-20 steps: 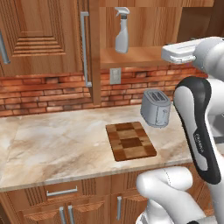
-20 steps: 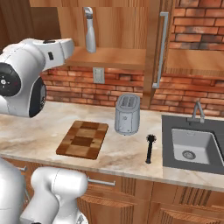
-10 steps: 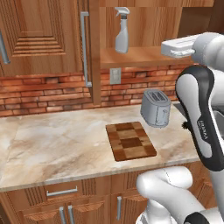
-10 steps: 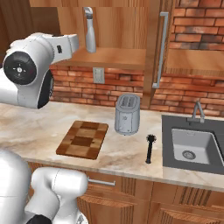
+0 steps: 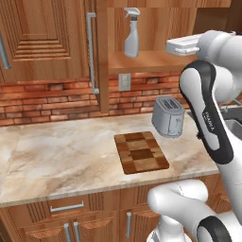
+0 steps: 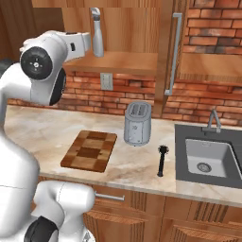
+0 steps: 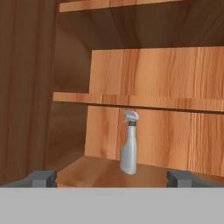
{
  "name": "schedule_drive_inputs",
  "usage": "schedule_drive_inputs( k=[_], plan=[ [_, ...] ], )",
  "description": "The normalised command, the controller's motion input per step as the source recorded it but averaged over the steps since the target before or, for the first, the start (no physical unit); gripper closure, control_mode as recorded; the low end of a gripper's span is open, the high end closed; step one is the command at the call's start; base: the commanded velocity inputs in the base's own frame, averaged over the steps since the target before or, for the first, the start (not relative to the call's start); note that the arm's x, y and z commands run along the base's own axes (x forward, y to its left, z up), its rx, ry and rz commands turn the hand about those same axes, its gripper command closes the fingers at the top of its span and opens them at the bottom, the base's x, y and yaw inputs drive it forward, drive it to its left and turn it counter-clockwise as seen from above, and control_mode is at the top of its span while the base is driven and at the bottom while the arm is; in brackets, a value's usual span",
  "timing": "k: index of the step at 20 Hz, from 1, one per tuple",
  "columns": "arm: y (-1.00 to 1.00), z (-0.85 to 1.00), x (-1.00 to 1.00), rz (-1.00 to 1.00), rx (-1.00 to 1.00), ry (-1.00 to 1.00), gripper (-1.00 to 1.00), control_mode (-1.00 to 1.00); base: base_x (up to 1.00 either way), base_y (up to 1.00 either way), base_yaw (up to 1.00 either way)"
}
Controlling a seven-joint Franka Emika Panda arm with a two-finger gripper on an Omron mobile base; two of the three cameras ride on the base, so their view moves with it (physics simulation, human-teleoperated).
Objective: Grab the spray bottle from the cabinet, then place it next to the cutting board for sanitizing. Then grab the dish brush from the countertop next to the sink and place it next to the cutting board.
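From my station, the hand view puts the small pale grey plastic spray bottle (image 7: 129, 146) upright on the wooden shelf of the open brown wall cabinet (image 7: 100, 168), dead ahead at twelve o'clock and well apart from my gripper (image 7: 111, 178), whose two dark fingertips stand spread wide with nothing between them. I judge the bottle light, stiff and a bit slick, and tall enough to tip if nudged, so I'd close on the fuller lower body and not the narrow neck or trigger head.

The left base view adds the checkered wooden cutting board (image 5: 141, 152) on the beige marbled countertop (image 5: 61, 158), with a silver toaster (image 5: 168, 116) at its two o'clock. The right base view shows the slim black dish brush (image 6: 161, 160) standing just beside the dark grey sink (image 6: 208, 153), at its nine o'clock.
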Motion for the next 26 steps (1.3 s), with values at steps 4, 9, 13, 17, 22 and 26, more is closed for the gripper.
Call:
schedule_drive_inputs(
  k=[4,9,13,17,22,26],
  plan=[
    [0.0,-0.02,0.55,0.0,0.0,0.0,-1.0,-1.0,0.0,0.0,0.0],
    [0.05,-0.05,0.47,0.0,0.0,0.0,-1.0,-1.0,0.0,0.0,0.0],
    [0.03,0.0,0.34,0.0,0.0,-0.01,-1.0,-1.0,0.0,0.0,0.0],
    [0.03,0.0,0.32,0.0,0.0,-0.02,-1.0,-1.0,0.0,0.0,0.0],
    [0.01,0.0,0.36,0.0,0.0,0.0,-1.0,-1.0,0.0,0.0,0.0],
    [0.0,0.0,0.39,0.0,0.0,0.0,-1.0,-1.0,0.0,0.0,0.0]
  ],
)
